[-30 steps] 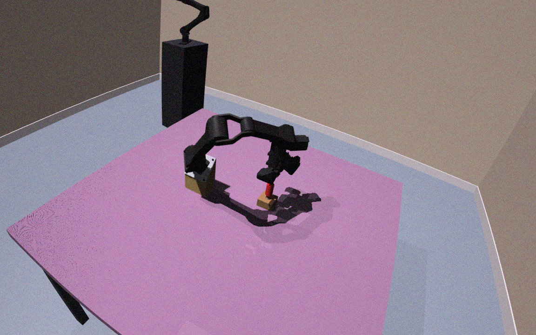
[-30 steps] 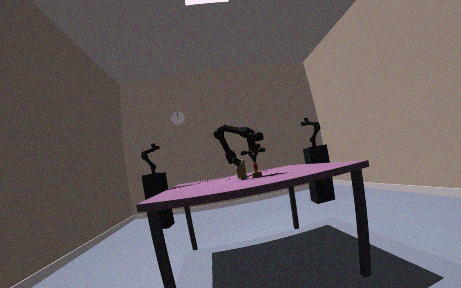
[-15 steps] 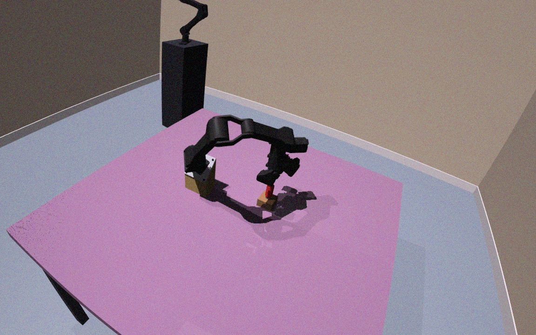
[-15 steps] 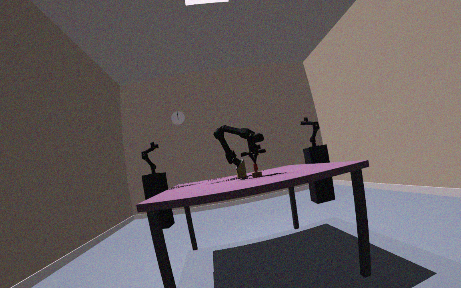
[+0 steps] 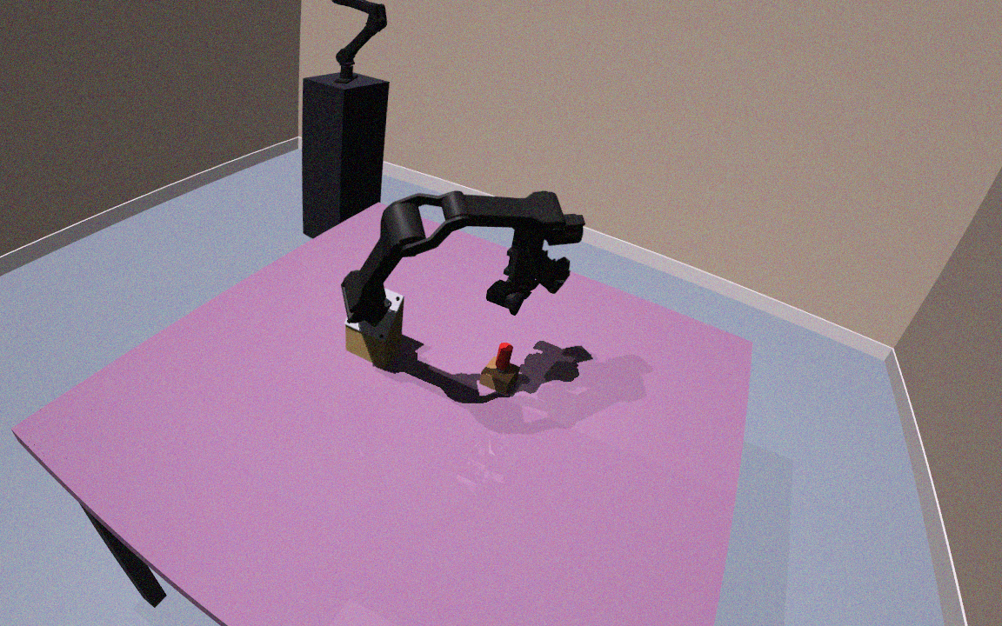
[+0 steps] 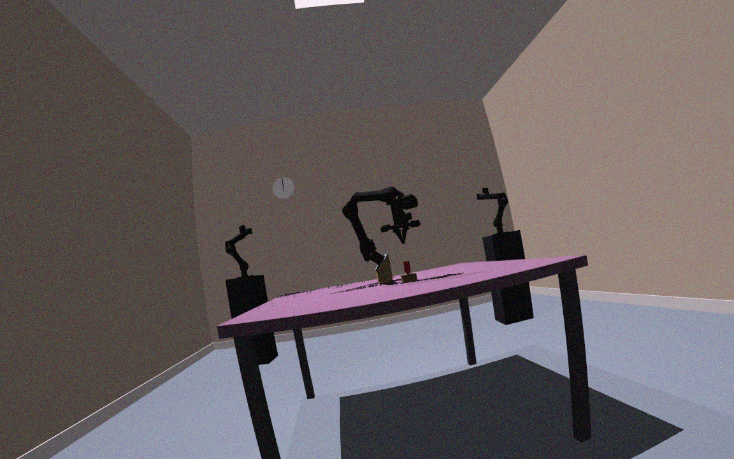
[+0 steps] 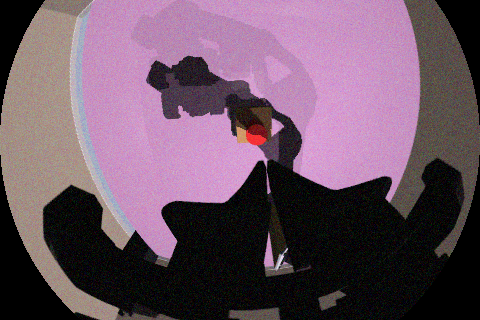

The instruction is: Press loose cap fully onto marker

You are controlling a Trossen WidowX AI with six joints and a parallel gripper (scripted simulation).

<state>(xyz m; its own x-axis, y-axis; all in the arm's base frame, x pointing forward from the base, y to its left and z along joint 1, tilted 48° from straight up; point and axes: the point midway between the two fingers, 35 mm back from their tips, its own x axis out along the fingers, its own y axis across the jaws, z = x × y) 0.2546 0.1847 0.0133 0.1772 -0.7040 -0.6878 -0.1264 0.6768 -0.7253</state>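
Hanging well above the table (image 5: 256, 467), the gripper (image 5: 511, 299) is pointing down with its 2 fingers nearly pressed together, only a thin slit showing between them in the wrist view. Nothing is sitting between them; the gripper is clenched on air. Beneath it, and apart from it, the red cap (image 5: 503, 354) is sitting on top of the marker, which is standing upright in the tan holder block (image 5: 498, 380) on the pink table. Of the marker itself, only the red capped top is showing; its body cannot be told apart from the cap. In the wrist view the cap (image 7: 256, 135) is appearing as a red disc over the block (image 7: 248, 120), just beyond the fingertips. The arm (image 5: 411, 225) is arching up from its tan base mount (image 5: 374, 335) and over toward the block, casting a dark shadow across the table around the holder. In the exterior view the gripper (image 6: 402, 231) is hovering clear above the cap (image 6: 406, 266), with open space between them.
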